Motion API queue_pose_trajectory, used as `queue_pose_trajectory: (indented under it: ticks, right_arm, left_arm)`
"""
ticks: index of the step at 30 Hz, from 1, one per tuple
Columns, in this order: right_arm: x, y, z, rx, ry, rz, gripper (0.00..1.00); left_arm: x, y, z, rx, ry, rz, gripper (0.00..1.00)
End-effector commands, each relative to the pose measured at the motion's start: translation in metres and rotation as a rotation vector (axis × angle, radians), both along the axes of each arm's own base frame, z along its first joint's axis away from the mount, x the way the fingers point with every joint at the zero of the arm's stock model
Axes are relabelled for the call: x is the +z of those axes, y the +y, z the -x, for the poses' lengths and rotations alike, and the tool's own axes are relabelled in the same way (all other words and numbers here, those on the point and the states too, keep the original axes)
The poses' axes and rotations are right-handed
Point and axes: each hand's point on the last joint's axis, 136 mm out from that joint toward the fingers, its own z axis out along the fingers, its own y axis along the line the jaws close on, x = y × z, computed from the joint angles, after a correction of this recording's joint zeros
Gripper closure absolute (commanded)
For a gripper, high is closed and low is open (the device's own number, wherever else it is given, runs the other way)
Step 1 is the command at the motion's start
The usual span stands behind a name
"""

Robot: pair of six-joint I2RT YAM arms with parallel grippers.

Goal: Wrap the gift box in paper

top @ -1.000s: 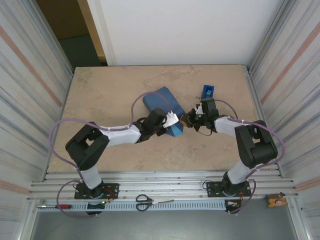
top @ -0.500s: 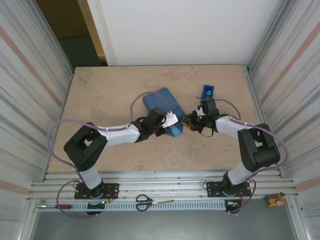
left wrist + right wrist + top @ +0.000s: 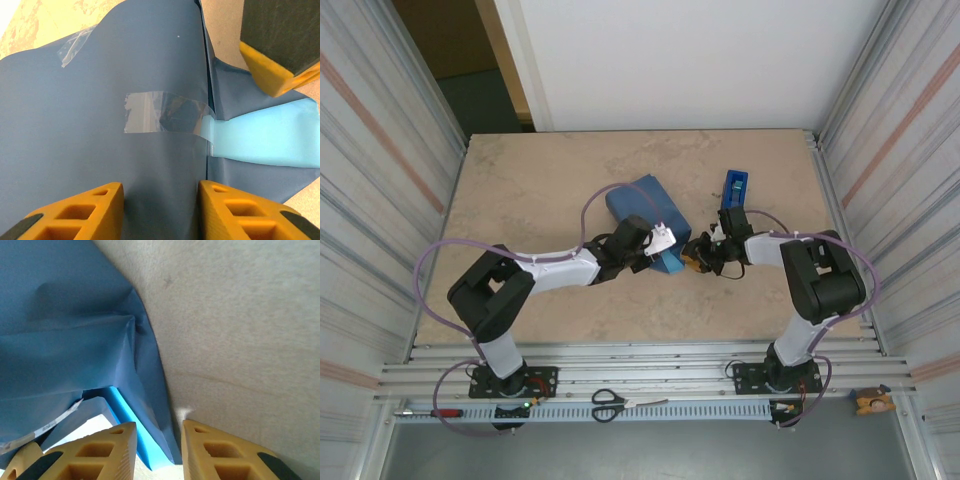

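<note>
The paper [image 3: 638, 208] forms a slate-blue parcel near the middle of the tabletop [image 3: 530, 190], to the left of the tape dispenser [image 3: 733, 186] and close to it; the gift box is covered by the sheet. In the top view the parcel's long axis runs diagonally, from its far end, level with the dispenser, to its near end, which points toward the arm bases and lies nearer to them than the dispenser. That near end is open: a light-blue flap [image 3: 270, 142] spreads out flat on the tabletop. A strip of clear tape [image 3: 165, 114] bridges the seam on the upper face. The left claw [image 3: 160, 210] sits over the parcel on the side away from the dispenser, jaws at medium width with nothing clamped between them. The right claw [image 3: 157, 452] is low beside the near end, between parcel and dispenser, jaws at a narrow gap with the flap's thin edge [image 3: 127, 427] in line with that gap; contact cannot be confirmed. Probable faults: the thin edge may slip out of the narrow jaws, a pull along the tabletop may tear the sheet or drag the whole parcel, and lifting the flap too sharply could strain a tape strip and reopen the seam, because only one end is secured
</note>
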Motion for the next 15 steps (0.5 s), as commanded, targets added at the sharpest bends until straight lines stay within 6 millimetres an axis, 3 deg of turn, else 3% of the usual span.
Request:
queue_pose_trajectory:
  ticks: [1, 8, 15]
  right_arm:
    - [-0.006, 0.011, -0.004, 0.035, -0.011, -0.017, 0.76]
    - [0.0, 0.01, -0.006, 0.018, -0.029, -0.027, 0.88]
    - [0.026, 0.012, -0.01, 0.012, -0.076, -0.06, 0.93]
  left_arm:
    - [-0.027, 0.014, 0.015, -0.014, 0.095, -0.087, 0.57]
    - [-0.025, 0.015, 0.015, -0.013, 0.09, -0.089, 0.57]
    - [-0.014, 0.013, 0.013, -0.017, 0.075, -0.075, 0.56]
